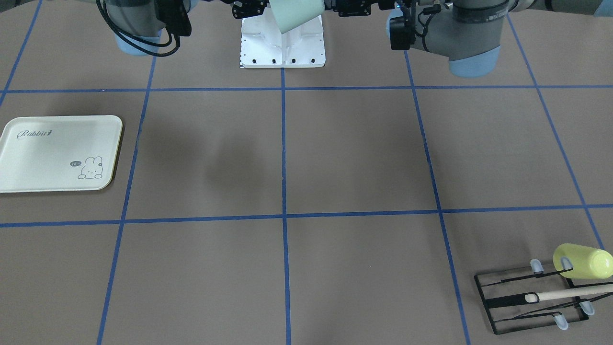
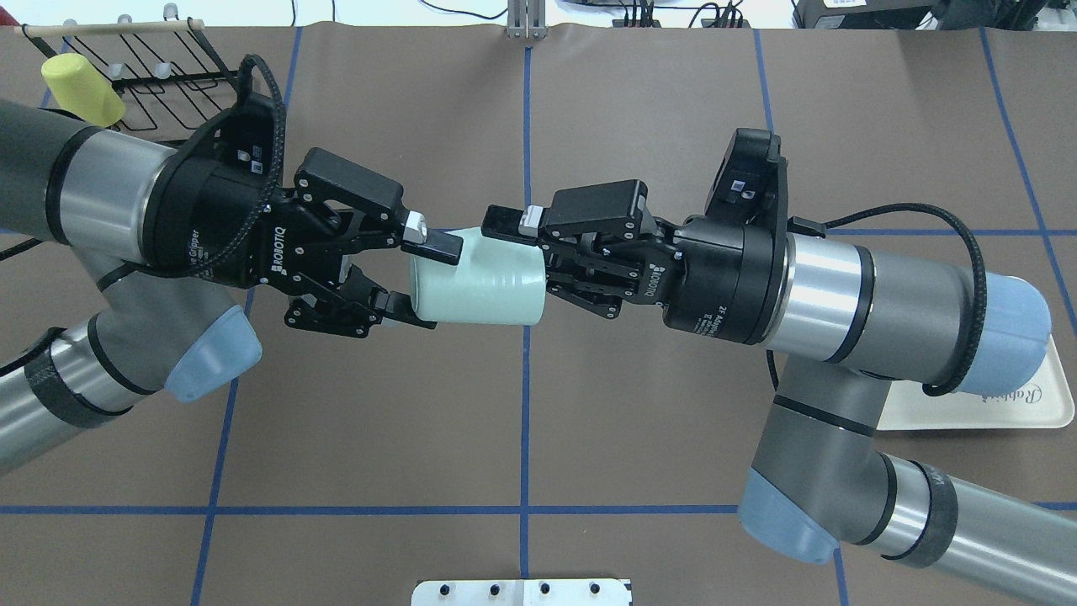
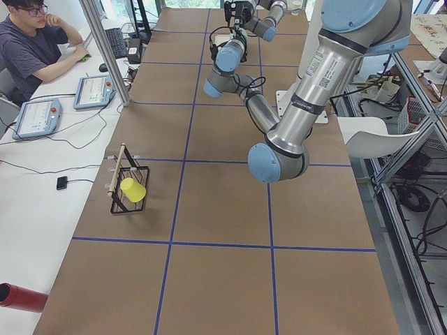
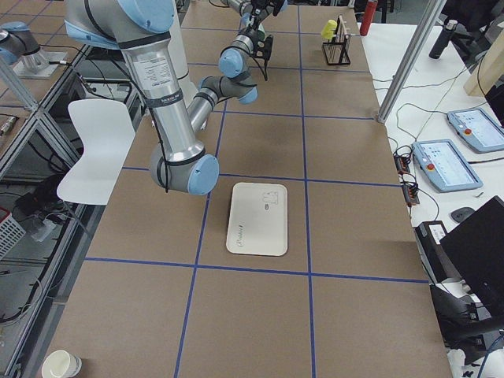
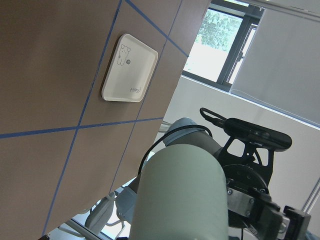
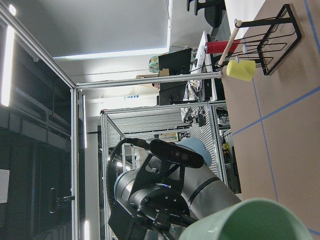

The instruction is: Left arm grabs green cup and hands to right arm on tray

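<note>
The green cup (image 2: 480, 282) hangs on its side in mid-air over the table's middle, between the two arms. My left gripper (image 2: 425, 278) is shut on its narrow base end, one finger on each side. From the other side my right gripper (image 2: 526, 269) is closing on the rim end; its upper finger (image 2: 509, 223) lies on the cup's wall and the lower one is hidden by the cup. The cup's open mouth (image 6: 250, 220) fills the bottom of the right wrist view, and its body (image 5: 180, 200) the bottom of the left wrist view. The tray (image 1: 57, 153) lies bare on the table under the right arm's side.
A black wire rack (image 1: 527, 302) with a yellow-green cup (image 1: 582, 261) and a wooden rod stands at the far corner on the left arm's side. The white base plate (image 1: 282, 43) sits at the table's edge. A person (image 3: 35, 42) sits at a side desk.
</note>
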